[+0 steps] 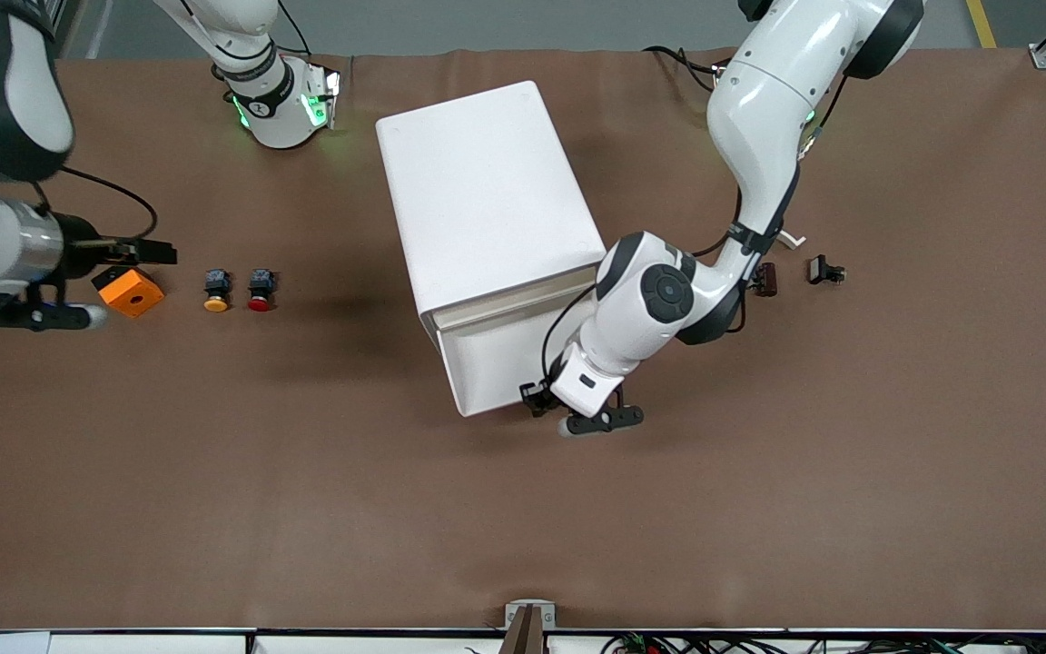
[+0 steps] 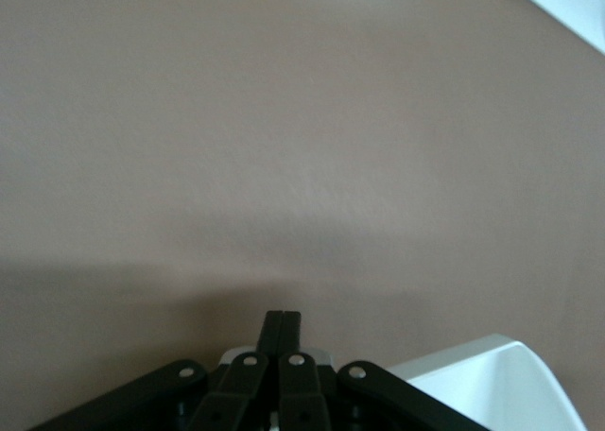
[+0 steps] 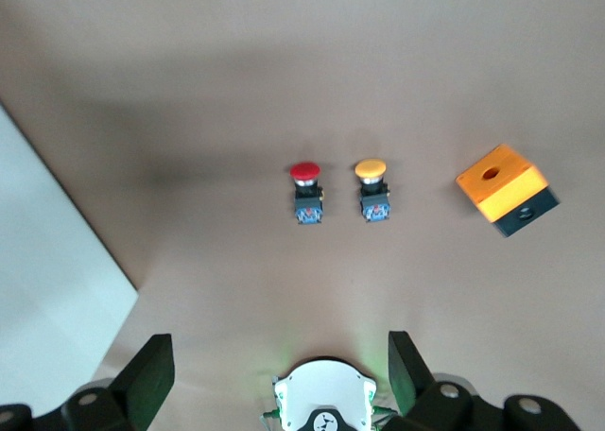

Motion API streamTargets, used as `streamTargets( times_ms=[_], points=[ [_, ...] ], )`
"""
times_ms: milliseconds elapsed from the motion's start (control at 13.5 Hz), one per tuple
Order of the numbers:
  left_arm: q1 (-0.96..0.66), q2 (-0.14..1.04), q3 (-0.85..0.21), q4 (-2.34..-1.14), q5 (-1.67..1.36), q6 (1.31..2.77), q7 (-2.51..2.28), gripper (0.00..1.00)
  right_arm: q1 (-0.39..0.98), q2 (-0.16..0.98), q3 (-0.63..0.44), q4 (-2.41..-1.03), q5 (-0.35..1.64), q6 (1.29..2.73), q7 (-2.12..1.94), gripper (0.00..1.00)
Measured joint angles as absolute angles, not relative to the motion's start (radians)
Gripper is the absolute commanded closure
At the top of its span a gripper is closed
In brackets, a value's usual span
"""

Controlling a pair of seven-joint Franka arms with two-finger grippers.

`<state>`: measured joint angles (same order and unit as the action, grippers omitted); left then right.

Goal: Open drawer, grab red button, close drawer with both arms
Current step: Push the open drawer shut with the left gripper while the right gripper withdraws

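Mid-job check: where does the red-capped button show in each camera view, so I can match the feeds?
Front view: the red button stands on the table toward the right arm's end, beside the yellow button.
Left wrist view: not in it; only bare table, a white corner and the shut left gripper.
Right wrist view: mid-picture, beside the yellow button.
Shared landmark: the orange block.

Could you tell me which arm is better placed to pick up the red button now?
The right. Its open hand hangs over the table near the red button, while the left hand, shut, is at the open drawer.
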<state>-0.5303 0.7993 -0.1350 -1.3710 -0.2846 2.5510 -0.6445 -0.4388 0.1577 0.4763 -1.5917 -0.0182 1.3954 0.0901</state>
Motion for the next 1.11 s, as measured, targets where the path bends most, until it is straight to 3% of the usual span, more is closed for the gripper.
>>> streamTargets(
  times_ms=[444, 741, 1111],
  points=[
    [-0.603, 0.799, -0.136, -1.371, -0.285, 2.506, -0.704, 1.00, -0.440, 0.161, 0.463, -1.361, -0.020, 1.261, 0.167, 0.00],
    [-0.631, 0.797, -0.137, -1.371, -0.285, 2.474, -0.730, 1.00, -0.438, 0.165, 0.466, -1.339, -0.020, 1.239, 0.348, 0.00],
    [-0.631, 0.797, -0.157, -1.371, -0.285, 2.437, -0.735, 1.00, -0.436, 0.166, 0.464, -1.324, -0.036, 1.240, 0.185, 0.00]
  ],
)
